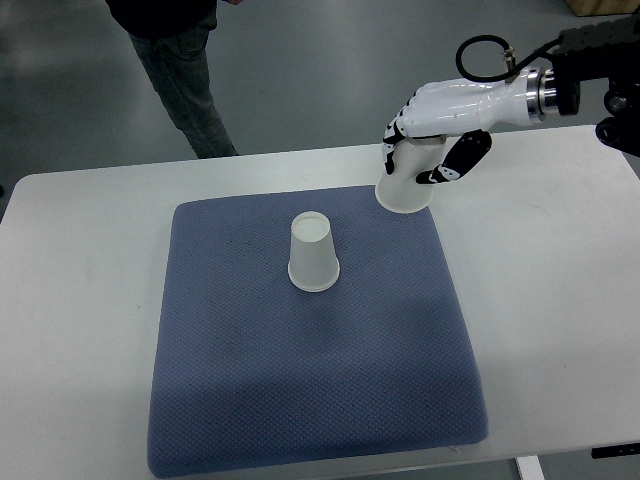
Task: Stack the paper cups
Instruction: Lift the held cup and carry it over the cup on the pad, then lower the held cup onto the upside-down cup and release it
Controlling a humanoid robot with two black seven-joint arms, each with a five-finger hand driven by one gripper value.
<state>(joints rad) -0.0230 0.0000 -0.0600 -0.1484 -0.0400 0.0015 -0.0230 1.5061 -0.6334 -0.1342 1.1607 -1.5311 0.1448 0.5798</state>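
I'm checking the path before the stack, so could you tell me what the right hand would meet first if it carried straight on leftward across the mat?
Probably nothing at first: the right hand, gripping a paper cup, points along the blue mat's far edge. The inverted cup sits nearer, likely off that line, though depth is unclear.

Two paper cups in total: one upside down on the mat, a little toward the far edge from centre; one at the mat's far right corner, gripped and tilted. One robot hand, the right, wrapped around that second cup. One blue mat, lying on the table. One white table, carrying everything. One person beyond the table's far edge, toward the left corner, visible only as legs and the hem of a dark top. One cardboard-coloured corner at the top right, too cropped to identify.
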